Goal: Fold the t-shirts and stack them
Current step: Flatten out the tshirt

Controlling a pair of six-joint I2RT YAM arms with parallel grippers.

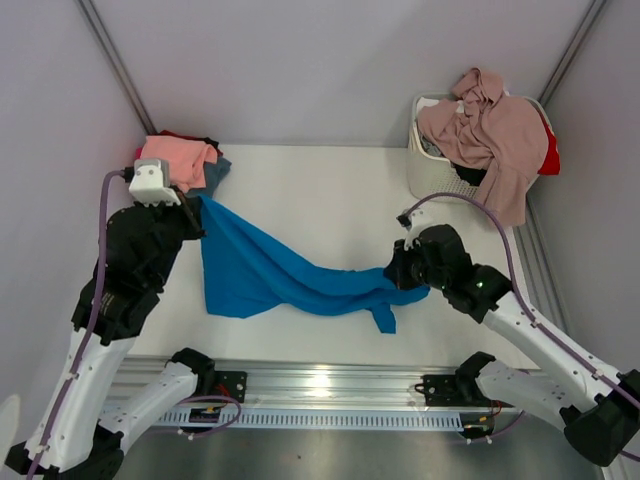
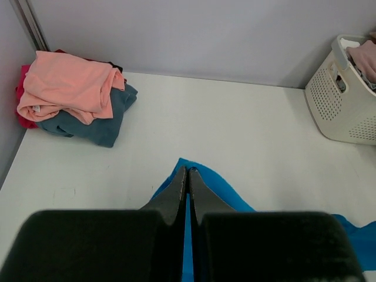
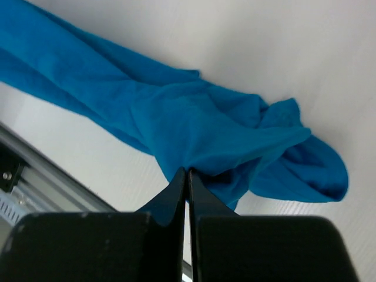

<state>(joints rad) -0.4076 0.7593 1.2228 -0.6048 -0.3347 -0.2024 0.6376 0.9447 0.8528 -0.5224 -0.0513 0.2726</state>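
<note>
Far-left corner of the desk (image 1: 330, 200): folded stack (image 1: 185, 160), salmon on top. My left tool (image 1: 195, 218) is pinched tight on one corner of the blue t-shirt (image 1: 265, 270), which spans both arms and sags onto the desk mid-span. My right tool (image 1: 405, 272) is clamped on its bunched end. The cloth is light, limp and wrinkle-prone, so I'd grip hem or shoulder corners, not the wad. Far right: basket (image 1: 430, 175) holding the mauve shirt (image 1: 495, 135).

Open bench (image 1: 330, 200) is seen at upper centre. Upper left is blocked by folded shirts (image 1: 178, 158), upper right by a basket (image 1: 428, 170), lower centre by the stretched blue shirt (image 1: 260, 270).
</note>
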